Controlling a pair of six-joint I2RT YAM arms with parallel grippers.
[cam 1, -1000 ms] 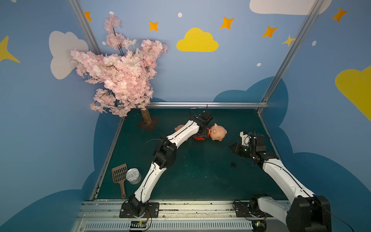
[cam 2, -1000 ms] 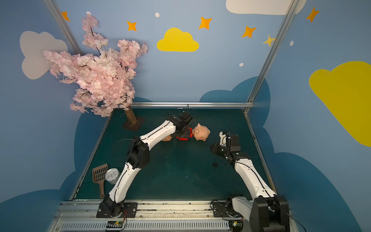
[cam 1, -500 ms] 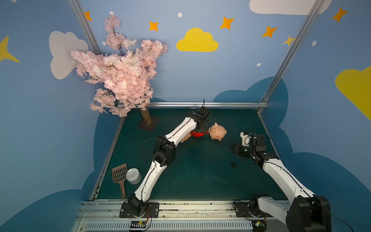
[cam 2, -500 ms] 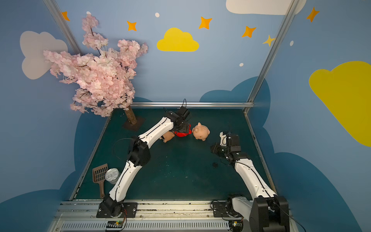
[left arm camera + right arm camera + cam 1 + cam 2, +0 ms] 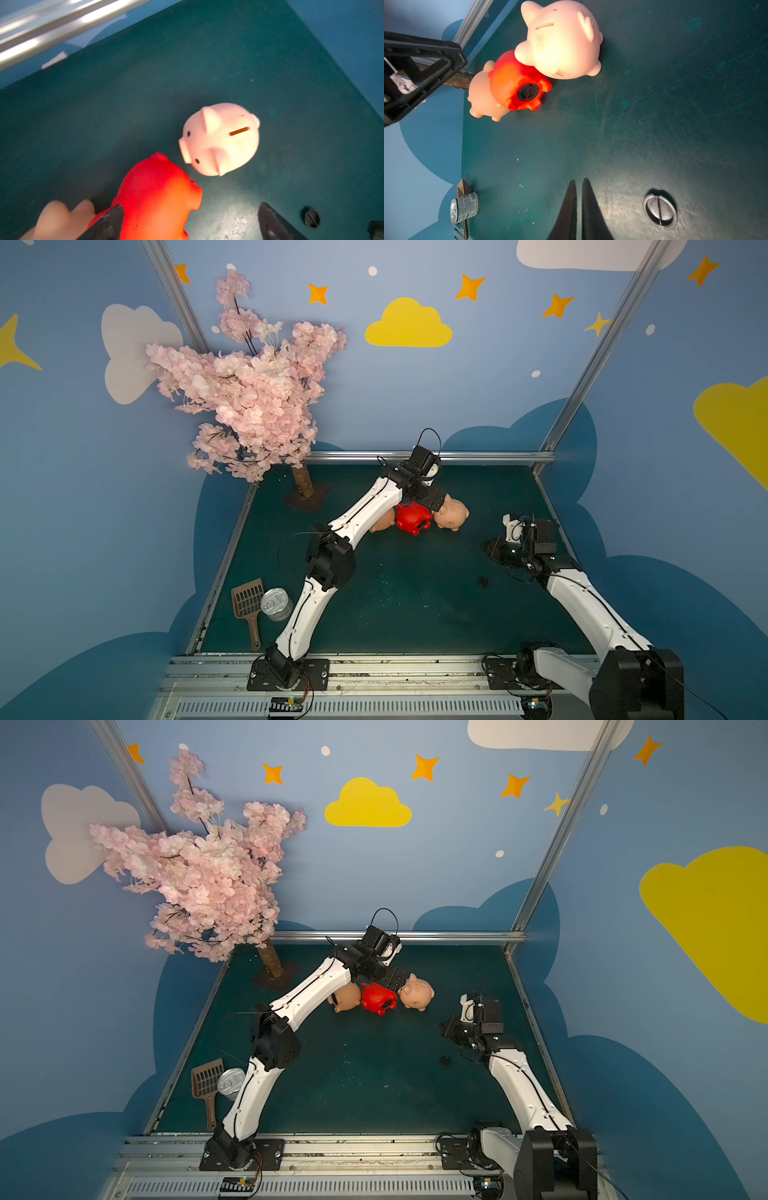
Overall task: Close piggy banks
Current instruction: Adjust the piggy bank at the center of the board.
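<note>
Three piggy banks huddle at the back middle of the green table. The red pig (image 5: 411, 519) lies on its side between two peach ones (image 5: 454, 514) (image 5: 382, 523). In the right wrist view the red pig (image 5: 517, 81) has a dark plug (image 5: 528, 92) sitting in its belly hole. My left gripper (image 5: 191, 207) hangs open just above the red pig (image 5: 153, 197), with one finger beside its flank and the other well clear. The peach pig (image 5: 222, 139) past it stands upright, coin slot up. My right gripper (image 5: 578, 180) is shut and empty, low over the table beside a loose round plug (image 5: 660, 209).
The loose plug (image 5: 483, 581) lies in front of the right gripper (image 5: 490, 549). A blossom tree (image 5: 257, 398) stands at the back left. A brown scoop (image 5: 247, 601) and a tin can (image 5: 275, 603) lie at the front left. A metal rail (image 5: 478, 456) bounds the back.
The left gripper has opened wide and drawn up and back from the red pig, which stays on the table. The right arm has shifted slightly to the right.
</note>
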